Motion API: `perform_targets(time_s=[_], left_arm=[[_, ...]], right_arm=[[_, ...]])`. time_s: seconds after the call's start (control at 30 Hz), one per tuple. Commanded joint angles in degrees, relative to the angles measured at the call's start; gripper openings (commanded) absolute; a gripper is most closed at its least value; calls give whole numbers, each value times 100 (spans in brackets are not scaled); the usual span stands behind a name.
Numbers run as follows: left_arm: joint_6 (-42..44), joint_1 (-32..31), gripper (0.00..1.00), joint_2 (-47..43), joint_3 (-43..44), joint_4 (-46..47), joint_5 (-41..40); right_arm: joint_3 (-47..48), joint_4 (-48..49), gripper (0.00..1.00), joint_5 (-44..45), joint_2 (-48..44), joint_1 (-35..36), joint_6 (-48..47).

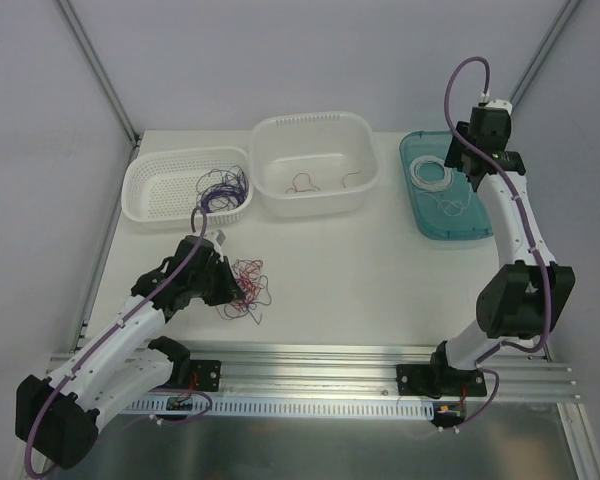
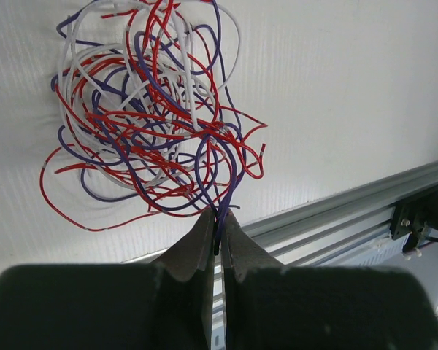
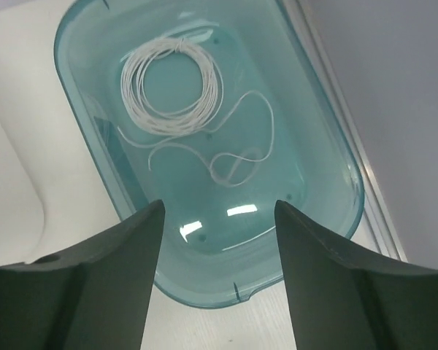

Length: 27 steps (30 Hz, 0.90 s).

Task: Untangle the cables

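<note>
A tangle of thin red, purple and white cables lies on the white table, also seen in the top view as the tangle at front left. My left gripper is at its near edge, shut on a purple cable that runs out of the tangle. My right gripper hangs open over the teal tray, nothing between its fingers. Below it lie a coiled white cable and a loose white cable.
A white perforated basket at back left holds purple cables. A white tub in the middle holds a few red cables. The teal tray is at back right. An aluminium rail runs along the near edge.
</note>
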Motion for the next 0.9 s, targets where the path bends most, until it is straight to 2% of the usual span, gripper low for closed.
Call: perform_targets(time_s=[0.0, 0.07, 0.2, 0.27, 0.37, 0.4, 0.57, 0.7, 0.87], left_arm=[[212, 16, 0, 33, 262, 97, 223], [230, 16, 0, 76, 271, 123, 223], [265, 7, 0, 226, 341, 167, 310], [274, 7, 0, 252, 359, 211, 372], [283, -10, 0, 279, 394, 290, 460], [283, -19, 0, 296, 403, 316, 469], [239, -186, 0, 358, 403, 396, 583], [204, -467, 0, 358, 438, 431, 618], [81, -959, 0, 296, 403, 431, 302]], right_arm=[[-159, 3, 66, -589, -474, 18, 528], [-589, 73, 69, -1029, -747, 272, 581], [-1652, 450, 70, -1802, -1607, 1368, 712], [-2291, 854, 70, -2583, -1828, 1766, 818], [-2917, 1355, 71, -3156, -1978, 2635, 1152], [-3085, 1504, 70, -3218, -1987, 3073, 1187], [-3683, 2515, 67, -3412, -1698, 4287, 1459], [-3781, 2947, 63, -3298, -1259, 4711, 1767], [-3711, 2930, 60, -2393, -845, 4931, 2707]])
